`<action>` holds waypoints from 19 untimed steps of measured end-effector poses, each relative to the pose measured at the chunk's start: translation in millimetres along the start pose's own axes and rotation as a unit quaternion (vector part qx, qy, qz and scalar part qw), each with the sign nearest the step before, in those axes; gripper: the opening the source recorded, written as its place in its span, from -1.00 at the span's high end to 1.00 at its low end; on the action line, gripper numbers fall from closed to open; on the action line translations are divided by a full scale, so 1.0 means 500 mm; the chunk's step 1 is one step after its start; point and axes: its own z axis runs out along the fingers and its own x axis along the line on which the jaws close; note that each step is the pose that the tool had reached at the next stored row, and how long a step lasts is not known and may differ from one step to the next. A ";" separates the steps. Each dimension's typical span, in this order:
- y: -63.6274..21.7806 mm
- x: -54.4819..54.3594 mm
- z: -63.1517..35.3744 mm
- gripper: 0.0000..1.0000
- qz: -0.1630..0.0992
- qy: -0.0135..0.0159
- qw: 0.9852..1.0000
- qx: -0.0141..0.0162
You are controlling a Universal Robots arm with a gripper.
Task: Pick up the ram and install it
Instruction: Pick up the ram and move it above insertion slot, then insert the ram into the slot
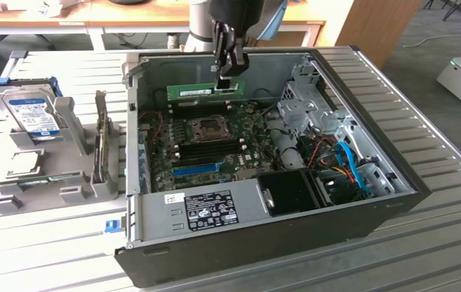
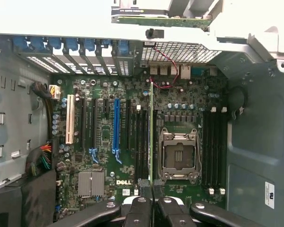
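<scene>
Above the motherboard [image 1: 183, 159], pincer [image 1: 225, 84] nearly closed, gripping ram [image 1: 200, 92]

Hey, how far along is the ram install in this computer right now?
Done: the pickup; the gripper is shut on the ram. In hand: the stick hangs inside the open case above the motherboard, running parallel to the black memory slots beside the CPU socket. Left: it is not yet seated in any slot.
</scene>
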 end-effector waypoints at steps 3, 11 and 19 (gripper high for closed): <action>0.000 0.000 0.000 0.75 0.000 0.000 1.000 0.000; 0.000 0.000 0.001 0.75 0.000 0.000 1.000 0.000; 0.000 0.001 0.014 0.75 0.000 0.000 1.000 0.000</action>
